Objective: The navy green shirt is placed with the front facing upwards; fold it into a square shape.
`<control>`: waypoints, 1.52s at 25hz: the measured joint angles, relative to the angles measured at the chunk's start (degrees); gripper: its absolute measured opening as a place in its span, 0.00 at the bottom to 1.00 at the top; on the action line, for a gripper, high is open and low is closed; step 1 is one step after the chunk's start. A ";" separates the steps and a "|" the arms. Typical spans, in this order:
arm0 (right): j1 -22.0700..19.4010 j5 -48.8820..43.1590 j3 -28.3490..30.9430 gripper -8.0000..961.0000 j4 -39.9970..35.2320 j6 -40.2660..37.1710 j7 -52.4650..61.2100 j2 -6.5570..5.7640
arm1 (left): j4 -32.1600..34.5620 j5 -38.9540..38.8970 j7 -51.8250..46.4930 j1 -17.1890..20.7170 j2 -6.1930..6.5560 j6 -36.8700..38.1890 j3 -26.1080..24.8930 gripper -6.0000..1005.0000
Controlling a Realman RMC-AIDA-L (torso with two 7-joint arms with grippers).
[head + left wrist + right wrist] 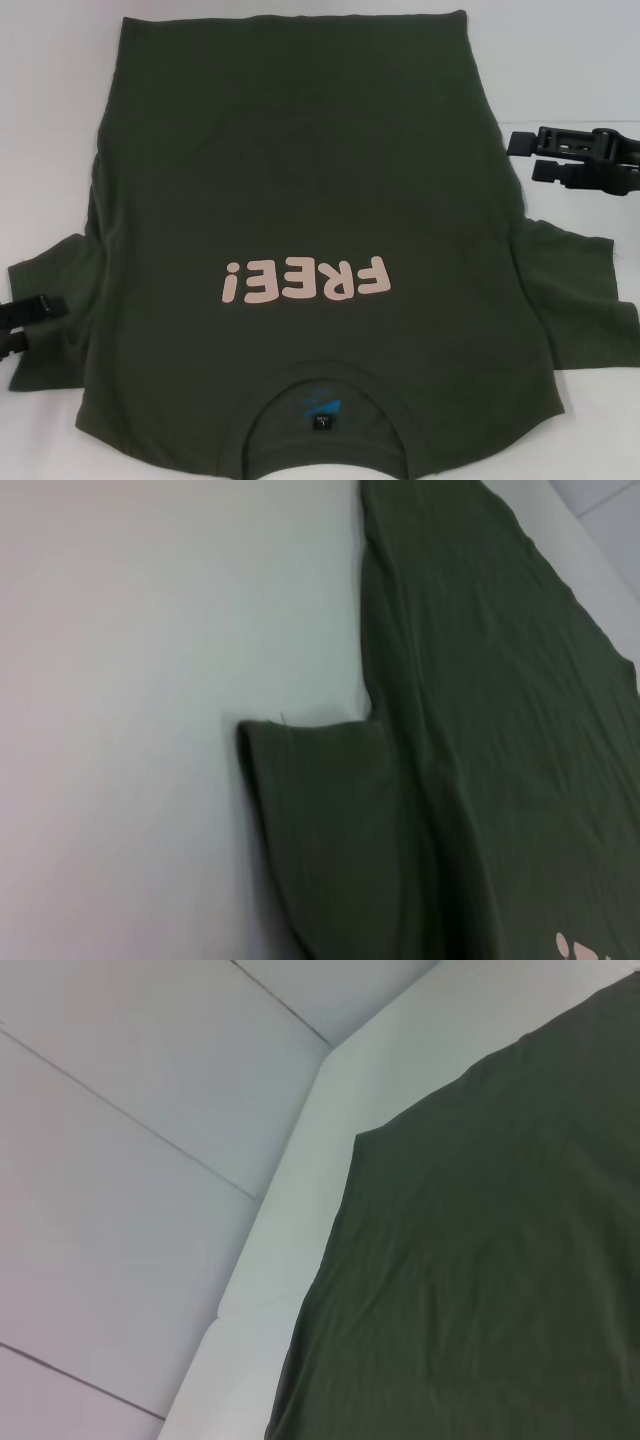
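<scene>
The navy green shirt lies spread flat on the white table, front up. Its pink "FREE!" lettering and crew neck are nearest me, and the hem is at the far side. Both short sleeves lie out to the sides. My left gripper is open at the outer edge of the left sleeve, holding nothing. My right gripper is open just off the shirt's right side, above the right sleeve. The left wrist view shows the left sleeve. In the right wrist view a far hem corner is visible.
The white table edge runs close to the shirt's far hem corner, with grey floor tiles beyond it. Bare table surface lies to the left of the shirt.
</scene>
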 joint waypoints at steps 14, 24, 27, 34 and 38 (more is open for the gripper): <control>-0.44 0.08 0.96 0.96 0.00 -0.10 0.01 -0.09 | 0.09 0.56 -2.58 -0.35 0.15 -1.74 0.06 0.88; -0.90 0.17 2.77 0.96 0.00 -0.45 0.01 -0.12 | -1.16 2.60 -3.72 -1.73 0.42 -3.65 1.29 0.85; -1.08 0.37 3.12 0.96 0.00 -0.55 0.01 -0.17 | -0.81 2.95 -3.61 -1.64 0.36 -3.69 1.29 0.84; -1.43 0.89 3.12 0.96 0.00 -0.71 0.01 -0.26 | -0.22 2.97 -3.32 -1.43 0.18 -3.29 1.37 0.73; -1.42 1.00 3.19 0.96 0.00 -0.69 0.01 -0.26 | -0.19 3.14 -3.38 -1.54 0.21 -3.31 1.74 0.51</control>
